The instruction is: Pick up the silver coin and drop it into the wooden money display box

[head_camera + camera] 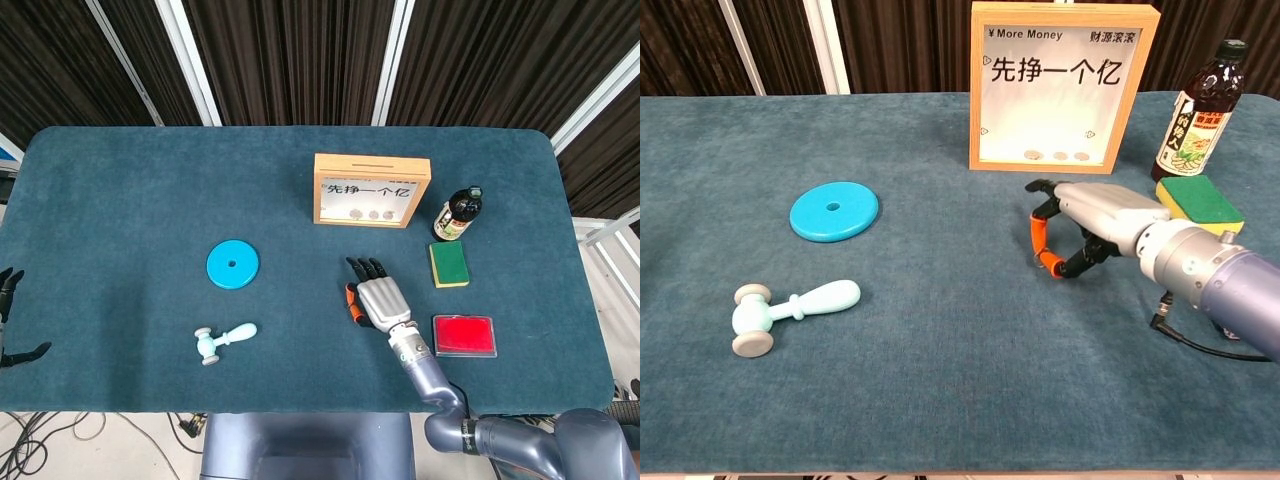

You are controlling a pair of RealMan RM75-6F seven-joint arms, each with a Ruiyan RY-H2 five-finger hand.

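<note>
We are looking down on a table (150, 200) covered in dark teal felt-like cloth, its corners rounded and its top filling most of the head view. At twelve o'clock, beyond the far edge, dark ribbed panels (290, 60) are running as a backdrop, with white slanted beams (190, 50) crossing them. At three o'clock a pale floor is showing past the table's edge. At eight o'clock cables (60, 430) are lying on the light floor. In the chest view we are seeing dark curtain-like folds (890, 45) hanging behind the table. Light is falling evenly.
</note>
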